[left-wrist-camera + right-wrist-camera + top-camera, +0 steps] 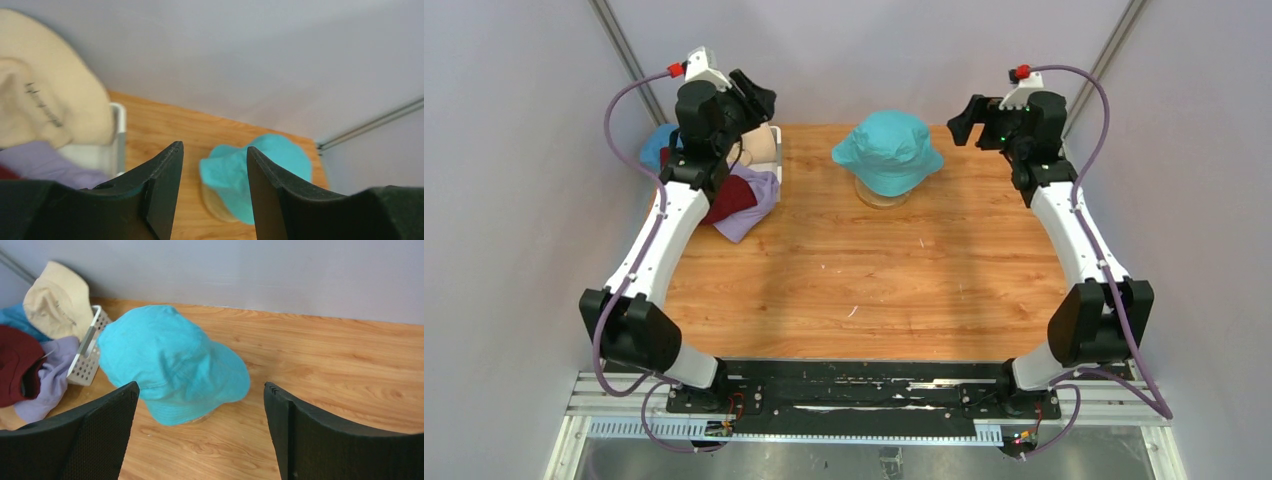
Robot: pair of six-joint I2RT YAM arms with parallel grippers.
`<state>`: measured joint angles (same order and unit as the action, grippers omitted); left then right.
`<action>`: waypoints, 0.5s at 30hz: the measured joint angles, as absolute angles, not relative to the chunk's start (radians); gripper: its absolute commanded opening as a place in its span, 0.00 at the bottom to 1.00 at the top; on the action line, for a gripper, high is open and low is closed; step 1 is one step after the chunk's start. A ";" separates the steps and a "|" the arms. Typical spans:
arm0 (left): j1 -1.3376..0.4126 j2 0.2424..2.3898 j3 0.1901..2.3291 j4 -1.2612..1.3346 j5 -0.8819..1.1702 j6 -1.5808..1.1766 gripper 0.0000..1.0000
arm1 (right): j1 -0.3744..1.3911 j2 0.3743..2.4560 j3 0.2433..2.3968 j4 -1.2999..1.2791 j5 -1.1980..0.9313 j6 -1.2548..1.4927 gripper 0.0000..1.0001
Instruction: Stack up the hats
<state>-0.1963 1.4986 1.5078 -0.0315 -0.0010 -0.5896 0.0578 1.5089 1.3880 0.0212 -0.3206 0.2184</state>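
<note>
A teal hat [887, 150] sits on the wooden stand [879, 197] at the back middle of the table. It also shows in the left wrist view [280, 167] and the right wrist view [165, 357]. Beige [761, 150], dark red [729, 198], lavender [759, 197] and blue [656, 148] hats lie piled at the back left. My left gripper [759, 100] is open and empty above that pile, pointing toward the teal hat [214, 146]. My right gripper [959, 120] is open and empty, raised to the right of the teal hat [201, 384].
A white mesh basket [777, 150] lies in the hat pile; its rim shows in the left wrist view [118, 140] and its mesh wall in the right wrist view [87, 360]. Grey walls close in the back and both sides. The wooden table [874, 290] stretches toward the arm bases.
</note>
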 measured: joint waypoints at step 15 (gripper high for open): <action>-0.119 1.361 1.326 -0.297 -0.261 -0.478 0.54 | 0.439 1.771 1.699 -0.067 -0.428 0.157 0.90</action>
